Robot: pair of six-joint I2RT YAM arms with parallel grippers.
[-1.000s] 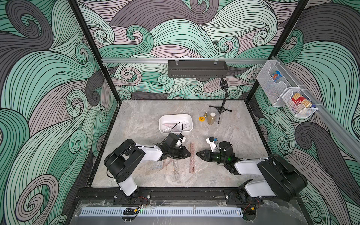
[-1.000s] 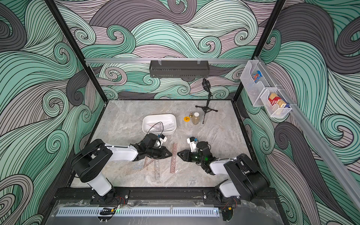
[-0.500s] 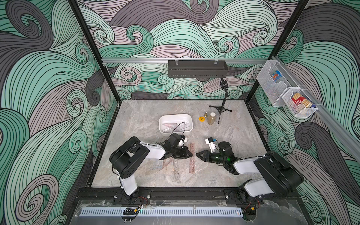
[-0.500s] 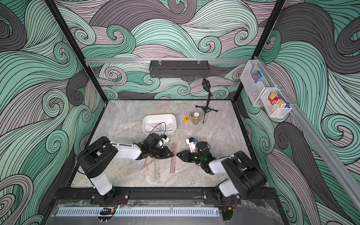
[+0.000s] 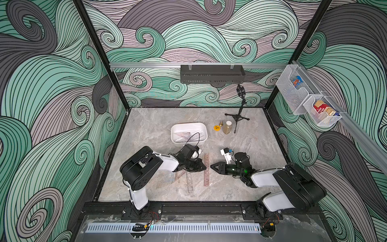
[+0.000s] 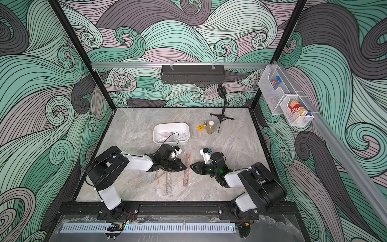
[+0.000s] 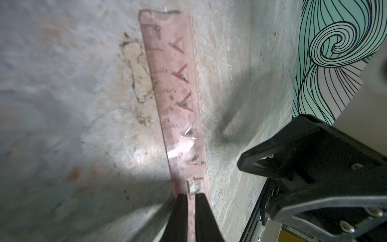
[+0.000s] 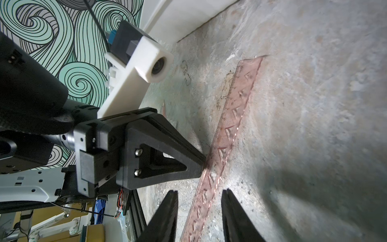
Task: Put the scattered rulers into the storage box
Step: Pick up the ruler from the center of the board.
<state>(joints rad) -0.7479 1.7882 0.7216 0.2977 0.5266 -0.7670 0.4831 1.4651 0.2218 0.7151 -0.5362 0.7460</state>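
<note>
A long pinkish ruler [image 5: 206,178] [image 6: 186,178] lies on the marble table between my two grippers. My left gripper [image 5: 204,167] [image 7: 191,194] is slightly open at its edge near the middle, and the strip [image 7: 176,83] runs out from between the fingers. My right gripper [image 5: 211,166] [image 8: 200,190] faces it from the other side, open, with the ruler [image 8: 236,109] just ahead of its tips. A clear ruler [image 5: 189,182] and a pinkish triangle [image 5: 180,175] lie by the left gripper. The white storage box [image 5: 173,127] behind holds several rulers [image 5: 188,135].
A small bottle [image 5: 227,127], a yellow disc [image 5: 216,127] and a black tripod stand [image 5: 237,117] are at the back right of the table. A dark tray [image 5: 212,76] hangs on the back wall and wire baskets [image 5: 293,94] on the right wall.
The left arm's elbow has shifted a little and its jaws are still slightly open at the pinkish ruler. The right gripper has edged left towards the ruler. The ruler itself has not moved.
</note>
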